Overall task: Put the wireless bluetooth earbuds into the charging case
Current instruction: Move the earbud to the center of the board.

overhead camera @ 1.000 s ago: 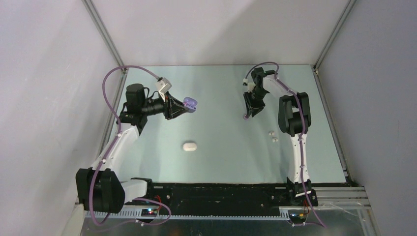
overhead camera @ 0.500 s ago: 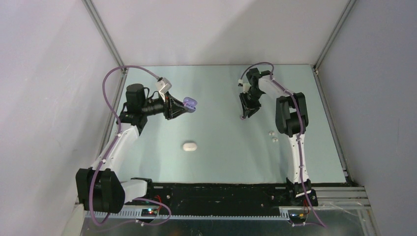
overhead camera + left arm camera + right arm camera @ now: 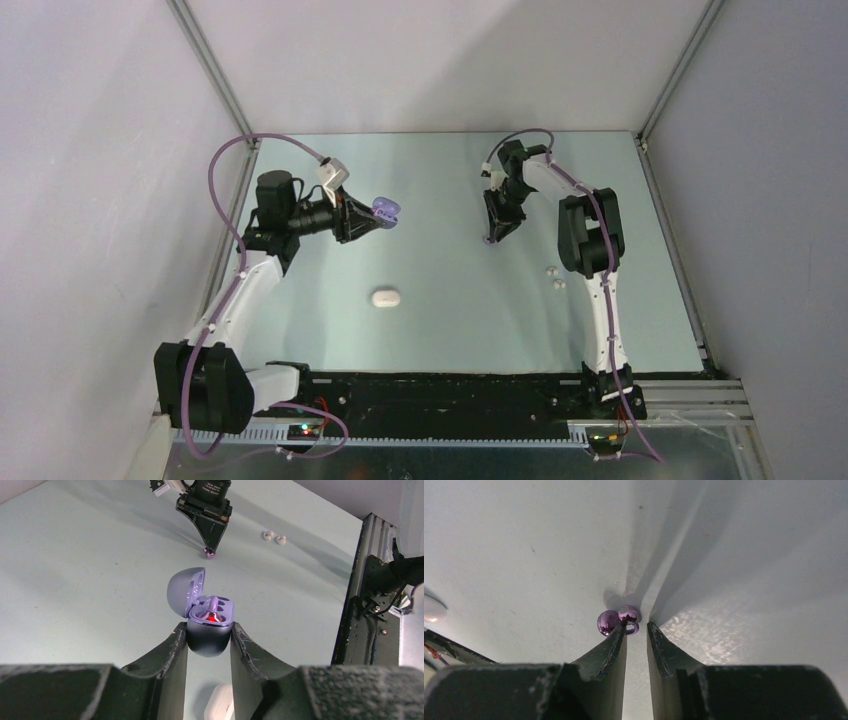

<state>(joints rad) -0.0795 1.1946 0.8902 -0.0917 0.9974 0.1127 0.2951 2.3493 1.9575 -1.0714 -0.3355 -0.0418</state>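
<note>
My left gripper [image 3: 375, 215] is shut on the open purple charging case [image 3: 387, 210], held above the table with its lid up. In the left wrist view the case [image 3: 209, 630] sits between the fingers, with a purple piece and a red light in one well. My right gripper [image 3: 490, 238] points down at the table, jaws a narrow gap apart. A purple earbud [image 3: 616, 620] lies on the table against the left fingertip [image 3: 620, 636], not between the jaws. It also shows in the left wrist view [image 3: 209, 555]. Two white earbuds [image 3: 554, 277] lie right of it.
A closed white case [image 3: 385, 297] lies on the table below the left gripper; it also shows in the left wrist view [image 3: 220, 702]. The white earbuds show in the left wrist view [image 3: 274, 537]. Side walls enclose the table, and a black rail [image 3: 450, 385] runs along the near edge.
My right gripper has moved a little to the left over the table, the purple earbud at its tip. The left gripper and the purple case have stayed still.
</note>
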